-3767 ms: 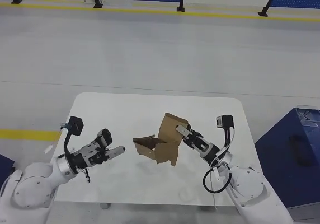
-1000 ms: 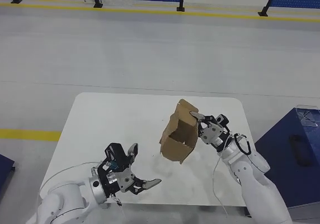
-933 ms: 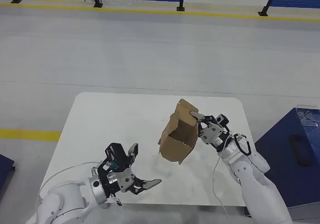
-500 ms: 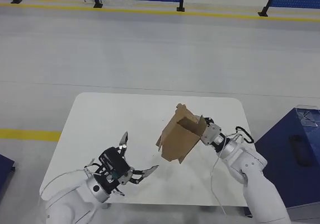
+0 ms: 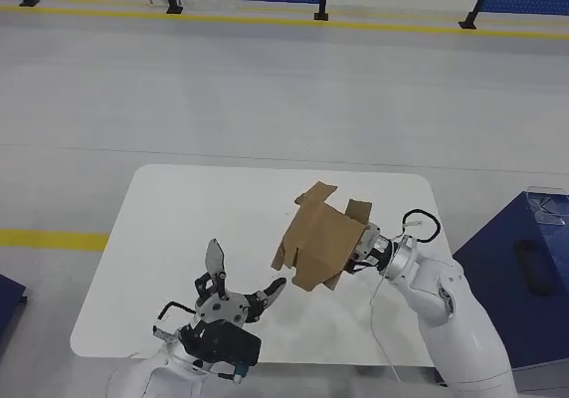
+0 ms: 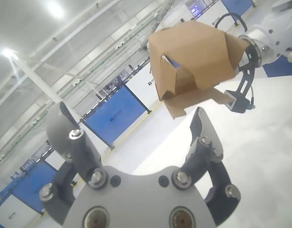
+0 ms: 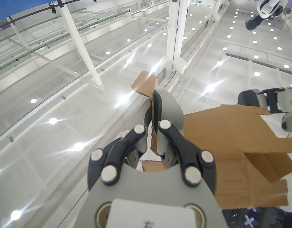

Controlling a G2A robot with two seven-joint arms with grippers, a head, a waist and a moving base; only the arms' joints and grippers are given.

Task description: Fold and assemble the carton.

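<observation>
carton (image 5: 319,244) is held up off the table (image 5: 185,209), right of centre, half-formed, with loose flaps hanging on its near-left side. right gripper (image 7: 152,105) is pinching one wall edge and carries it alone. left gripper (image 5: 245,269) sits near-left of the carton, jaws spread wide, not touching it. my read: thin cardboard, light, stiff across panels, floppy at creases, so it can swing on a one-edge pinch. take a loose flap close to its crease, flat across the panel, light squeeze to avoid crushing.
</observation>
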